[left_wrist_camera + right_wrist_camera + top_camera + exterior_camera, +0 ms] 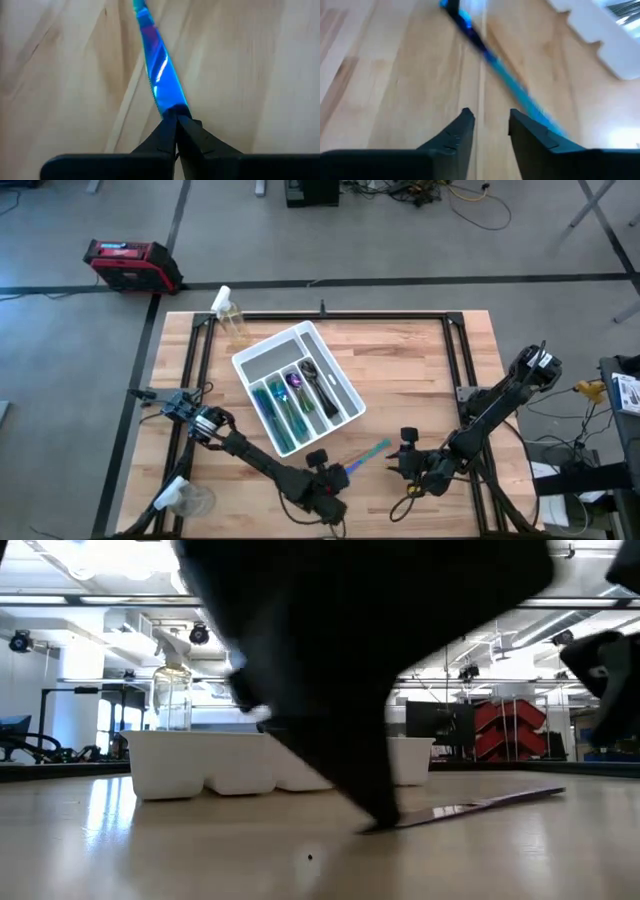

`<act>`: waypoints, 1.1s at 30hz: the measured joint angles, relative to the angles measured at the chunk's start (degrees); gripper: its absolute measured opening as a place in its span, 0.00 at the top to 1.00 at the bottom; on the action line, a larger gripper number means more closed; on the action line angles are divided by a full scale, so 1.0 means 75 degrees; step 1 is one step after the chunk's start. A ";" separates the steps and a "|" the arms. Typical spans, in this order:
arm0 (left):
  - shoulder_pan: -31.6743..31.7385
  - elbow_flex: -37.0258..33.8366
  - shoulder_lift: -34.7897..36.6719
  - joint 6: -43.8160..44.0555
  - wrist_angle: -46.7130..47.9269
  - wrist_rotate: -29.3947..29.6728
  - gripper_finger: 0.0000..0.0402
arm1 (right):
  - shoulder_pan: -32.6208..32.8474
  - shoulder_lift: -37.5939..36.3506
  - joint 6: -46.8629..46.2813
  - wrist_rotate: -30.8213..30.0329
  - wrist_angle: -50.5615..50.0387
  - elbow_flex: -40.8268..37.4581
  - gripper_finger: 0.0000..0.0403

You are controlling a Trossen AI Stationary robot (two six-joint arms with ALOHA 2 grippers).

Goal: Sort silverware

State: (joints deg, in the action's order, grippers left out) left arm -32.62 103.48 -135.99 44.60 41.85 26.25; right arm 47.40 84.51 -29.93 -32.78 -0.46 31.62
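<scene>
A: How is the knife (159,75) seen?
B: A slim iridescent blue-purple blade, lying on the wooden table (420,370) at lower centre of the high view, below the white tray (345,395).

A: What is held?
B: One end is pinched by the left gripper (176,117), fingers closed on it. The right gripper (490,122) is seen parted, near the knife's other end.

In the low view a dark arm (330,670) blocks the middle of the white tray (190,765) and one end of the knife (490,803). From above, the pieces in the tray (345,390) can be told apart by colour
</scene>
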 joint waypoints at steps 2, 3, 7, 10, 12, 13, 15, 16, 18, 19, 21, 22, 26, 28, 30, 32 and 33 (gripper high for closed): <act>-0.0142 -0.0015 0.0108 -0.0318 0.0314 0.0107 1.00 | -0.0004 0.0003 0.0303 0.0074 0.0929 -0.0417 0.65; -0.0196 -0.0022 0.0153 -0.0409 0.0499 0.0156 1.00 | -0.0028 0.0003 0.0473 0.0090 0.1525 -0.0675 0.62; -0.0365 -0.0032 0.0237 -0.0614 0.1249 0.0201 1.00 | -0.0428 0.0003 0.1345 0.0099 0.3765 -0.1589 0.53; -0.0461 -0.0037 0.0237 -0.1086 0.1523 0.0245 1.00 | -0.1122 0.0003 0.1982 0.0507 0.4673 -0.1996 0.51; -0.0479 -0.0074 0.0241 -0.1280 0.1540 0.0287 1.00 | -0.1751 0.0009 0.2370 0.1165 0.4873 -0.2137 0.51; -0.0481 -0.0078 0.0243 -0.1304 0.1554 0.0316 1.00 | -0.2063 0.0009 0.2538 0.1475 0.4951 -0.2178 0.51; -0.0478 -0.0078 0.0243 -0.1318 0.1607 0.0360 1.00 | -0.2650 0.0009 0.2954 0.2036 0.5146 -0.2285 0.52; -0.0478 -0.0078 0.0243 -0.1318 0.1656 0.0382 1.00 | -0.2914 0.0012 0.3169 0.2320 0.5307 -0.2347 0.53; -0.0478 -0.0082 0.0243 -0.1314 0.1786 0.0400 1.00 | -0.3340 0.0012 0.3509 0.2981 0.5777 -0.2470 0.54; -0.0478 -0.0084 0.0243 -0.1301 0.1838 0.0406 1.00 | -0.3495 0.0012 0.3611 0.3305 0.5976 -0.2529 0.55; -0.0478 -0.0113 0.0244 -0.1290 0.1859 0.0431 1.00 | -0.3676 0.0012 0.3794 0.3732 0.6171 -0.2620 0.56; -0.0478 -0.0129 0.0246 -0.1288 0.1869 0.0448 1.00 | -0.3697 0.0012 0.3860 0.3849 0.6178 -0.2639 0.57; -0.0464 -0.0200 0.0254 -0.1286 0.1885 0.0549 1.00 | -0.3666 0.0299 0.4139 0.4045 0.6396 -0.2600 0.60; -0.0458 -0.0231 0.0255 -0.1283 0.1888 0.0617 1.00 | -0.3675 0.0692 0.4207 0.4034 0.6749 -0.2560 0.61; -0.0456 -0.0269 0.0255 -0.1262 0.1842 0.0697 1.00 | -0.3675 0.1231 0.4280 0.4034 0.7419 -0.2517 0.61; -0.0455 -0.0273 0.0255 -0.1175 0.1833 0.0718 1.00 | -0.3675 0.1834 0.4335 0.4037 0.8114 -0.2515 0.61; -0.0455 -0.0273 0.0255 -0.1098 0.1833 0.0718 1.00 | -0.3672 0.2159 0.4339 0.4040 0.8442 -0.2521 0.60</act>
State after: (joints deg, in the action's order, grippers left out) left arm -36.03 101.43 -134.08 36.37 55.59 31.64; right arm 19.86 100.70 2.61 -2.48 62.86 12.71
